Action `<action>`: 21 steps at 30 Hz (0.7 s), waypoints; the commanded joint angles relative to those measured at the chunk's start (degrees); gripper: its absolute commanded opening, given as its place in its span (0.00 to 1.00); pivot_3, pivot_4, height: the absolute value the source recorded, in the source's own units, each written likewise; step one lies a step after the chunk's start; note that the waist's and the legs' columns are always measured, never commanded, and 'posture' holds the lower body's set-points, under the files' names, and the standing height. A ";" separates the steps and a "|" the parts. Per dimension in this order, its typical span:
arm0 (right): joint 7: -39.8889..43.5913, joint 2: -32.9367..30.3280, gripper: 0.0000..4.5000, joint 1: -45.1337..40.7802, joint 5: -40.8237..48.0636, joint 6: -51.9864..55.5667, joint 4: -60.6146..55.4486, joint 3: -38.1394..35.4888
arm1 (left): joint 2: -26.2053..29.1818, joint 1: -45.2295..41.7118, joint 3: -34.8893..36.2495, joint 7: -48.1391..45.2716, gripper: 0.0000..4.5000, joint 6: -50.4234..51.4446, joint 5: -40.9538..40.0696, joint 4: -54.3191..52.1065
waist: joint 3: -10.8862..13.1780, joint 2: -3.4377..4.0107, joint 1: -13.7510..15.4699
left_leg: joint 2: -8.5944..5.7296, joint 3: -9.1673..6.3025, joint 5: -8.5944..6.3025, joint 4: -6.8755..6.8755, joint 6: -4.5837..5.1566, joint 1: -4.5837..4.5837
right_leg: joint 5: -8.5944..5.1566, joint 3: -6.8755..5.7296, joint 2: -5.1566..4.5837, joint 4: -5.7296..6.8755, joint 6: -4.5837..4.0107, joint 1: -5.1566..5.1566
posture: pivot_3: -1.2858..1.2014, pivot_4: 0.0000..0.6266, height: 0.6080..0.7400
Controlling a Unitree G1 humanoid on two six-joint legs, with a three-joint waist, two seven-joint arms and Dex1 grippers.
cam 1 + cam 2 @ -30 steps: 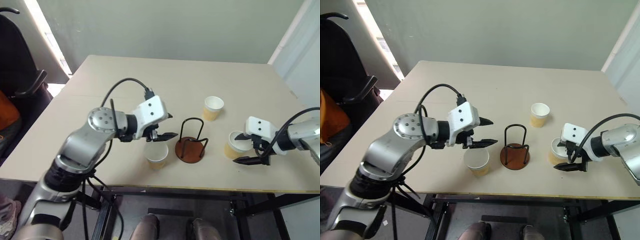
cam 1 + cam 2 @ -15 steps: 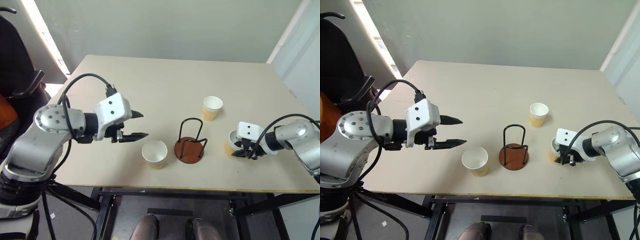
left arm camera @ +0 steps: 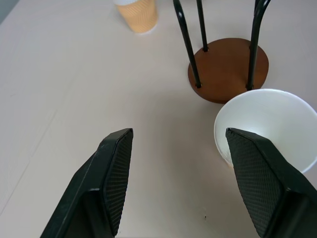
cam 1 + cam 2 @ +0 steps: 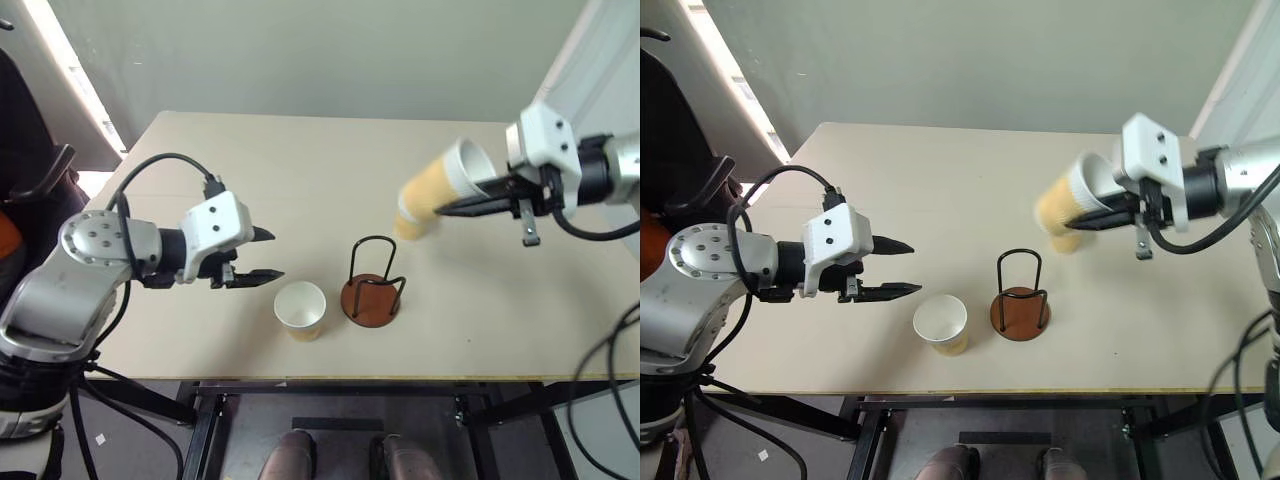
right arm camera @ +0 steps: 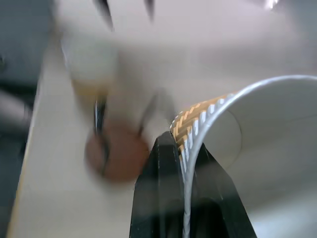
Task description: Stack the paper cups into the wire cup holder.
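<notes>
Above the beige table (image 4: 250, 160), R gripper (image 4: 470, 205) pinches rim of a tilted tan-and-white paper cup (image 4: 435, 187). Black-wire holder w/ brown disc base (image 4: 371, 285) sits below-left of it. L gripper (image 4: 262, 257) spread, empty; second cup (image 4: 300, 309) just beside its tips.

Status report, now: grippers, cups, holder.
Right gripper shut on a cup, held tilted above the table. Left gripper open, beside second cup. Holder has no cup in it, nothing blocking it.
</notes>
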 commanded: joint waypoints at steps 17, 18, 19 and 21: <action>4.87 5.52 0.14 1.41 -10.59 -12.33 5.43 12.78 | 0.97 5.82 4.49 3.76 0.72 4.57 -2.32 -8.25 | 0.02 0.03 0.10 | 0.11 -0.15 0.01 0.01 -0.29 0.01 | -0.27 -0.33 -0.07 0.70 -0.41 -0.17 | 0.52 0.24 1.00; 4.98 5.76 0.22 1.25 -10.86 -12.61 5.78 12.87 | 1.13 5.96 4.67 3.82 0.72 4.67 -2.37 -8.31 | 0.02 0.03 0.08 | 0.11 -0.15 0.03 0.00 -0.33 0.01 | -0.26 -0.34 -0.07 0.72 -0.43 -0.17 | 0.52 0.24 1.00; 5.02 5.99 0.29 1.05 -11.17 -12.92 6.18 12.92 | 1.25 6.12 4.84 3.87 0.72 4.76 -2.41 -8.40 | 0.02 0.03 0.08 | 0.11 -0.17 0.05 -0.01 -0.36 0.01 | -0.24 -0.35 -0.07 0.72 -0.45 -0.17 | 0.52 0.24 1.00; 4.91 6.37 0.43 0.59 -11.91 -13.49 6.96 13.00 | 1.43 6.36 5.05 3.96 0.72 4.84 -2.47 -8.49 | 0.02 0.03 0.07 | 0.10 -0.17 0.08 -0.03 -0.40 0.01 | -0.22 -0.36 -0.07 0.72 -0.48 -0.17 | 0.52 0.24 1.00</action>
